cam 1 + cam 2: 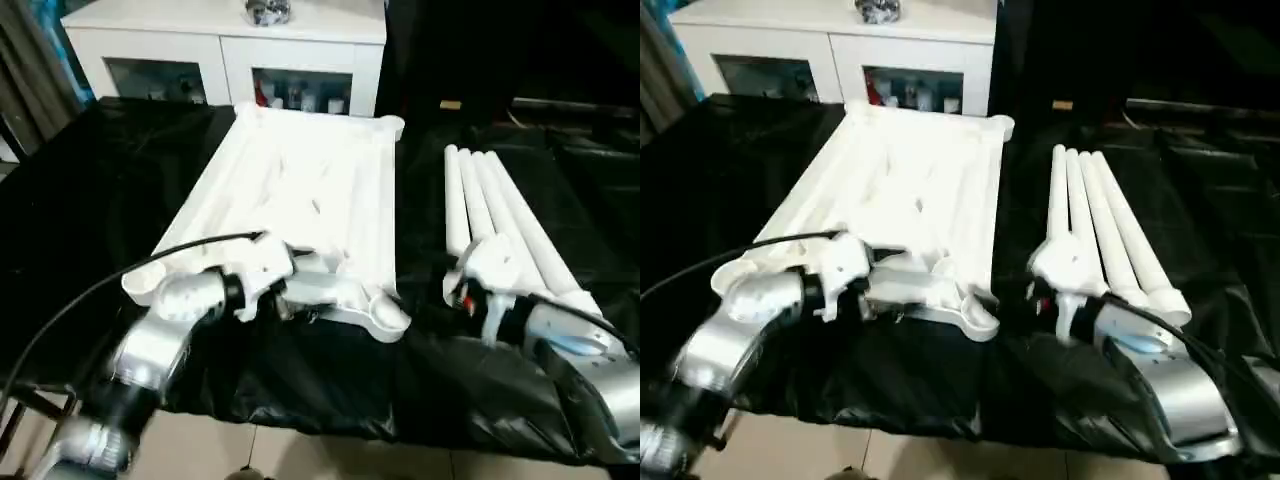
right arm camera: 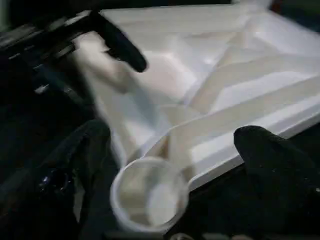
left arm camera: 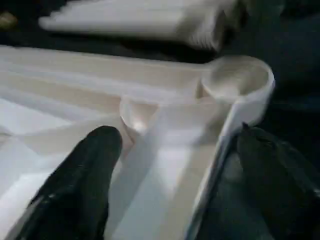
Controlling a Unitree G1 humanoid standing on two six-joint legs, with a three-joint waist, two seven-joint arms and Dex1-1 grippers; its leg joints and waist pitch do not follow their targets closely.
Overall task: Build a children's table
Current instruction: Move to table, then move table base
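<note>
1. The table top [image 1: 300, 190] lies upside down, ribbed underside up, on a black cloth [image 1: 110, 200] that covers the work surface; its far end points toward a white cabinet [image 1: 225, 45] with glass doors.
2. Round sockets sit at its corners. The near one on the robot's right [image 1: 385, 312] lies open and unfilled, also seen close in the right wrist view [image 2: 149, 194].
3. Four white legs [image 1: 495, 215] lie side by side on the cloth, to the right of the table top and apart from it.
4. The left gripper [image 3: 170, 180] sits at the table top's near edge, by that near right socket. Its fingers are spread, one black finger [image 3: 82, 180] over the ribbed inside and the other outside the rim; whether they press on the rim is hard to tell.
5. The right gripper [image 2: 172, 165] is beside the near ends of the legs, facing the table top's near right socket, fingers spread wide and holding nothing.
</note>
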